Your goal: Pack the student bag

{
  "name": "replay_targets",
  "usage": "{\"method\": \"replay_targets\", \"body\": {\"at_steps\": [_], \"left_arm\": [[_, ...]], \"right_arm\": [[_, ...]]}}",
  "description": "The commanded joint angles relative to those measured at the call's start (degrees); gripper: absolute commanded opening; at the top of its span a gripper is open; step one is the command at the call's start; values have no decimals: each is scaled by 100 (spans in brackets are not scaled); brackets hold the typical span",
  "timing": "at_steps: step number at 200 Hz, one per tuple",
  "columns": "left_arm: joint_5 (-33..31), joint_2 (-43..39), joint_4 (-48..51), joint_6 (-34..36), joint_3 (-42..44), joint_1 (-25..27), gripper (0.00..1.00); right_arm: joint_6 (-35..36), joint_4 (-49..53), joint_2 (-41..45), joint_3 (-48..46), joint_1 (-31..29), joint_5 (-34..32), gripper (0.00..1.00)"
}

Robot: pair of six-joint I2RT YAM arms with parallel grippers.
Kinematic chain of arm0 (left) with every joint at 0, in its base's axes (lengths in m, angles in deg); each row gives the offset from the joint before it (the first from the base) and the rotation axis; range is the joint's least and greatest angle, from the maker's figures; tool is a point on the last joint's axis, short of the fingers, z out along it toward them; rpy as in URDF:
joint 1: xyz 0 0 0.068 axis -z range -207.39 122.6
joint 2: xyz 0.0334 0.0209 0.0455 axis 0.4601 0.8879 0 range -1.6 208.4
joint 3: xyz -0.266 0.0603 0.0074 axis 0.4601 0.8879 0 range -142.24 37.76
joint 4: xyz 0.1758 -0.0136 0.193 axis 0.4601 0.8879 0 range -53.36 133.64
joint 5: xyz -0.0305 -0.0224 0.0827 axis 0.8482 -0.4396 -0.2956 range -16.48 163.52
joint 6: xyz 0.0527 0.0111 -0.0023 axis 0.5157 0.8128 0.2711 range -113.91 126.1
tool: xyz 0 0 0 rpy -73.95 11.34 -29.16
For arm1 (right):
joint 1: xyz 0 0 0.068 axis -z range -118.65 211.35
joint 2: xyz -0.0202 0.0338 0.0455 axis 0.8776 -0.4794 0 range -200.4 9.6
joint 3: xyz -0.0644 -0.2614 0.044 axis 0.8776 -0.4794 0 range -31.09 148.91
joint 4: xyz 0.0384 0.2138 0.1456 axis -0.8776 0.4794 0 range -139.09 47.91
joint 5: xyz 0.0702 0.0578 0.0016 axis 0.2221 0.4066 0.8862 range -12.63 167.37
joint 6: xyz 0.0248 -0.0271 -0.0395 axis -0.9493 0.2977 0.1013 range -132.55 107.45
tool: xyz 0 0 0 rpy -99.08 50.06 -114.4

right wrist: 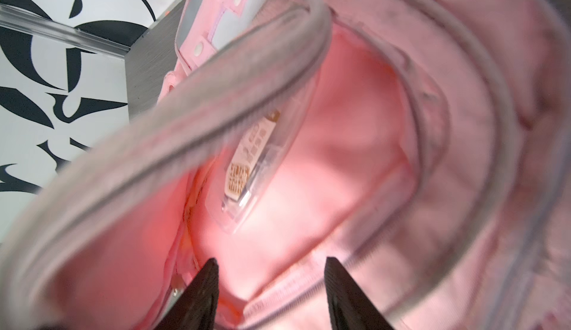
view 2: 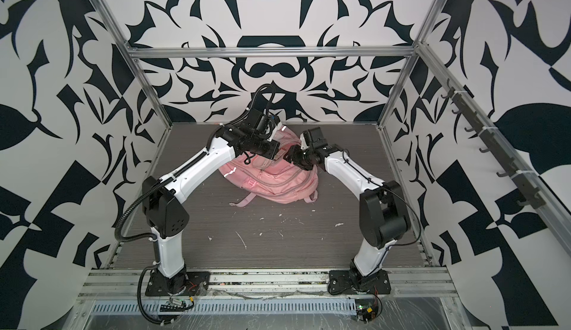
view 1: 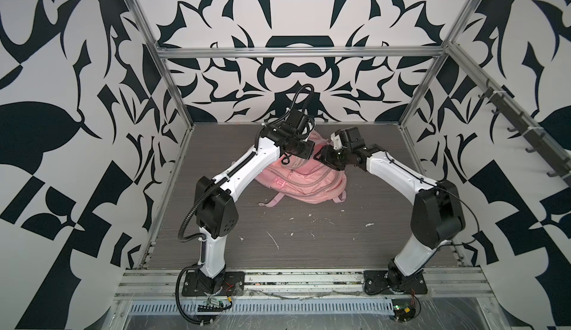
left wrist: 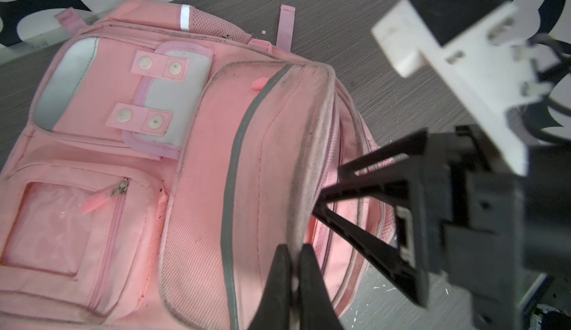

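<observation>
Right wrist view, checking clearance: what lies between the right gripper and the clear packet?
Only bare pink lining of the student bag, shown in the right wrist view.

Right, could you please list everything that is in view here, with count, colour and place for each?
student bag: one, pink with grey trim, lying at the table's far middle, one compartment held open.
clear packet: one, transparent with a brown-printed label, inside the open compartment.
table: one, grey wood grain, under everything.
white flecks: many, white, scattered on the table in front of the bag.
hook rail: one, dark, along the right wall.
left gripper: one, black, shut on the rim of the bag's open compartment.
right gripper: one, black, open, fingertips at the compartment's mouth.
</observation>
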Motion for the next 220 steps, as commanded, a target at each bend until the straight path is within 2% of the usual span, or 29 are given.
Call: {"method": "replay_targets", "body": {"at_steps": [1, 39, 72, 103, 115, 145, 190, 220], "left_arm": [[408, 243, -323, -164, -441, 22, 1], [425, 911, -155, -312, -894, 214, 2], [399, 1569, 223, -323, -1526, 456, 3], [365, 1833, 328, -312, -1575, 519, 8], [372, 1842, 476, -300, -1504, 519, 16], [430, 1583, 416, -241, -1149, 514, 35], [573, 567, -309, -297, 98, 363, 58], [643, -168, -890, -590, 1068, -8, 63]], "right_arm": [[516, 405, 555, -443, 14, -523, 56], [720, 733, 1341, -1203, 14, -1154, 54], [704, 878, 1739, -1687, 14, -1343, 53], [727, 979, 1893, -1837, 5, -1430, 52], [736, 1000, 1919, -1847, 5, -1442, 52], [747, 1033, 1899, -1773, 0, -1437, 51], [681, 940, 1880, -1687, -146, -1506, 51], [596, 780, 1802, -1611, -512, -1718, 51]]}}
